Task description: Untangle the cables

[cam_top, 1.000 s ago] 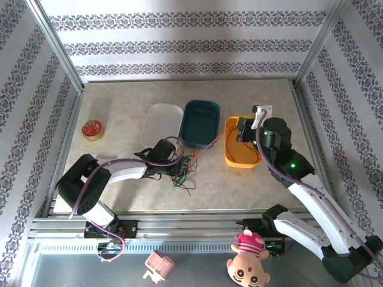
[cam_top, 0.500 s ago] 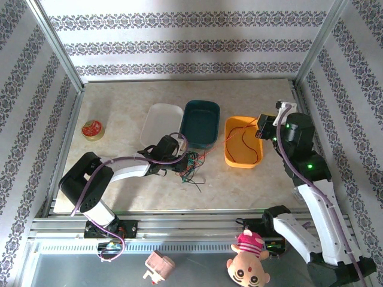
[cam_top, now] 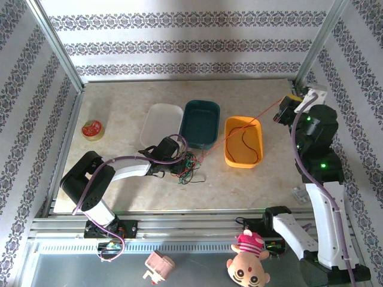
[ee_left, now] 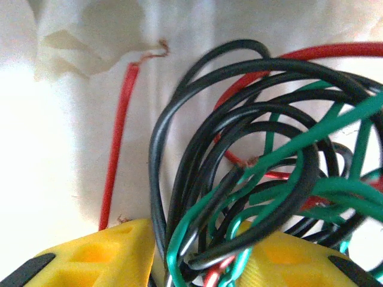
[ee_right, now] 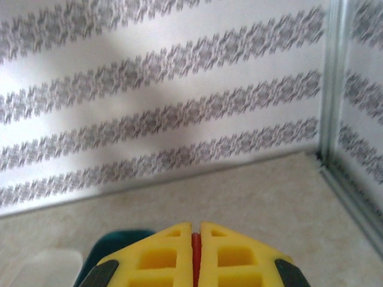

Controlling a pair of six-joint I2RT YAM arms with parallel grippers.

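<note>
Yellow fingers (ee_right: 158, 257) of the right gripper (ee_right: 195, 230) were clenched on the red cable (ee_right: 195, 257). It ran taut from past the far right corner of the orange tray (cam_top: 228, 143), across it, into the tangle of cables (cam_top: 189, 166) lying near its left side. There the left gripper (ee_left: 197, 263) had its fingers (ee_left: 114, 254) parted around black, green and red loops; whether they squeezed them, I could not tell.

three trays stand in a row on the table (cam_top: 119, 101): left tray (cam_top: 161, 121), middle tray (cam_top: 201, 121), right tray (cam_top: 237, 154). a tin (cam_top: 92, 130) lies far left of them. the cables (cam_top: 189, 167) bunch just before the middle tray, at the left gripper (cam_top: 177, 162); one strand (cam_top: 263, 117) runs from there over the right tray to the right gripper (cam_top: 281, 112), far right.
</note>
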